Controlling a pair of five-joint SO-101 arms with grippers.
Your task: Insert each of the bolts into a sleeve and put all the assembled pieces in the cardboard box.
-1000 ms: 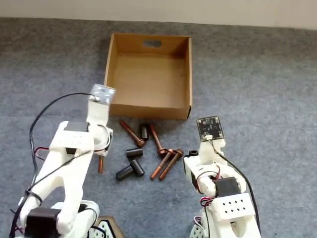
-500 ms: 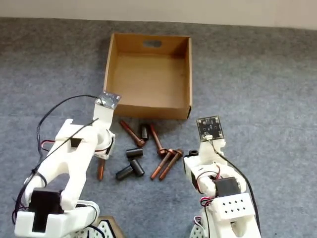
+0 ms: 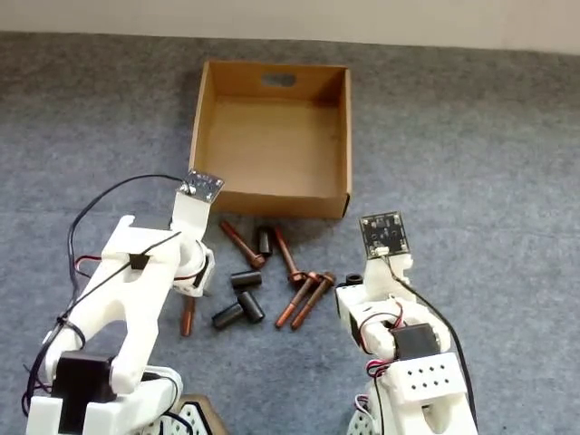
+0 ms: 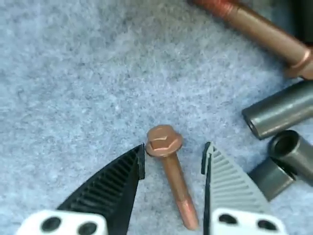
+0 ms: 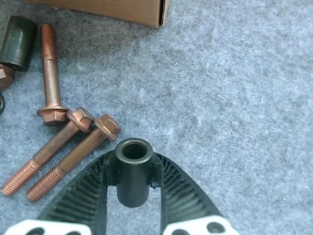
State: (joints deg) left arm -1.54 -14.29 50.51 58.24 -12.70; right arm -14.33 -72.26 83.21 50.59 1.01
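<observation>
A copper bolt (image 4: 169,166) lies flat on the grey carpet, and my left gripper (image 4: 174,152) stands open with one finger on each side of its head. From above, this bolt (image 3: 188,316) pokes out from under the left arm. My right gripper (image 5: 133,164) is shut on a dark sleeve (image 5: 132,172), held with its bore facing outward; from above, that sleeve (image 3: 353,279) is to the right of the loose parts. The open cardboard box (image 3: 272,201) stands behind them.
Several more bolts (image 3: 291,306) and dark sleeves (image 3: 246,279) lie scattered between the two arms, just in front of the box. Two bolts (image 5: 77,154) lie close beside the right gripper. Sleeves (image 4: 278,110) sit near the left gripper.
The left arm has shifted slightly right and toward the table's front, settling over the lone bolt. The right arm and its sleeve have not moved.
</observation>
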